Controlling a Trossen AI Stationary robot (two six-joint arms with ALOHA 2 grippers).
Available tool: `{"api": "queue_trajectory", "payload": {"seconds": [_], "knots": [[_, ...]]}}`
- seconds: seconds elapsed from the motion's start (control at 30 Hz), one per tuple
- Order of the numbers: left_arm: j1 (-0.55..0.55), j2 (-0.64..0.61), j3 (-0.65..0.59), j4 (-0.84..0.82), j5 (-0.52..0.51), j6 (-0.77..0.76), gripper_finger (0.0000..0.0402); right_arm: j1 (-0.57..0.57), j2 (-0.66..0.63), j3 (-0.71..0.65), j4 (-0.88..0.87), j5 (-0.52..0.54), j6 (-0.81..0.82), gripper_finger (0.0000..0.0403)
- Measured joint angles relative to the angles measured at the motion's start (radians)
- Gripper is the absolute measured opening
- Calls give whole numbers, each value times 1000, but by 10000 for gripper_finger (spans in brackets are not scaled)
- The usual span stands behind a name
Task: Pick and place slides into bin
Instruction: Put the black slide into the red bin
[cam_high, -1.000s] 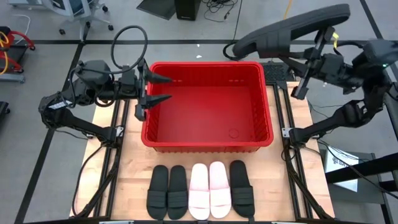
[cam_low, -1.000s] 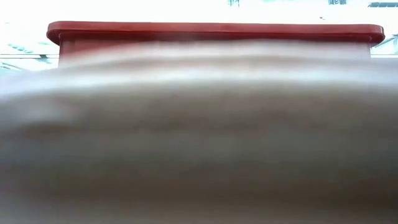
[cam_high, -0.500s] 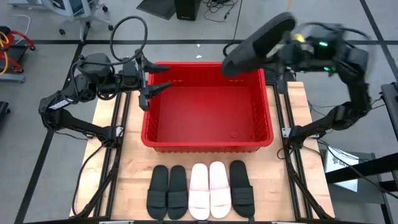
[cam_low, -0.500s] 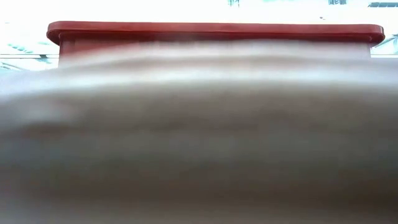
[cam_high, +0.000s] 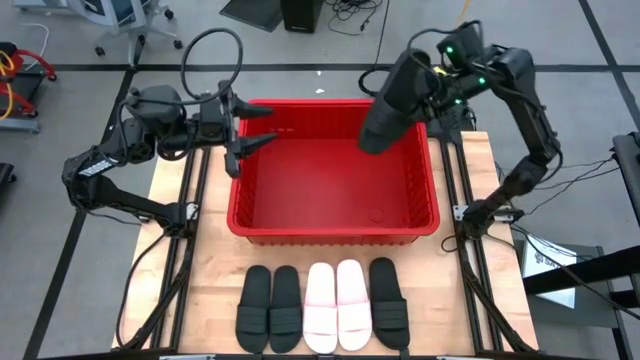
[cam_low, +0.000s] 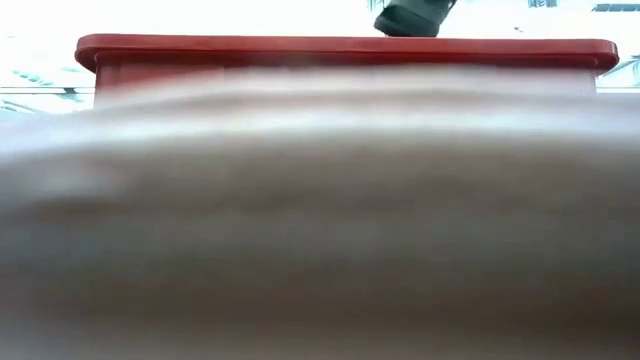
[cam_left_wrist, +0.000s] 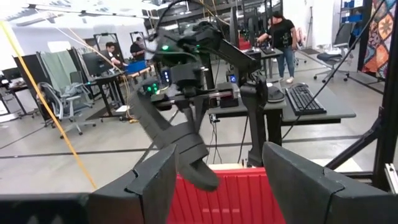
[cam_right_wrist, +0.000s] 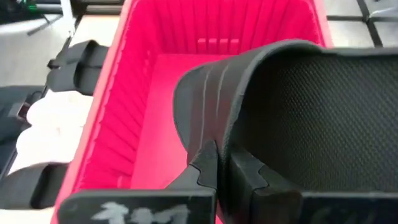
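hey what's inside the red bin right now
Nothing rests in the bin; its visible floor is bare red. The right end effector holds a black slide above the far right corner, hiding the floor beneath it.

Red ribbed bin (cam_high: 334, 228); four black slides (cam_high: 394, 99), two pale pink-white (cam_high: 336, 305).

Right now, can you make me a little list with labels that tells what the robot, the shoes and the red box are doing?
right gripper: shut on a black slide, held over the far right corner of the bin
left gripper: open, empty, hovering over the bin's left rim
bin: red, nothing inside yet
slides on table: five in a row in front of the bin, three black slides and two pale slides
table: light wood
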Motion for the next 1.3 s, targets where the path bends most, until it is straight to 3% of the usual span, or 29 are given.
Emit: {"api": "queue_trajectory", "payload": {"seconds": [0.2,0.57,0.83,1.3], "knots": [[0,0,0,-20,1,-2,241,-9,-10,-144,-11,-24,-78,0],[0,0,0,-38,5,-1,241,-14,-5,-559,-7,-20,-156,0],[0,0,0,-38,5,-1,241,-14,-6,-780,-8,-23,-173,0],[0,0,0,-38,5,0,241,12,-6,-1008,104,-104,-184,0]]}}
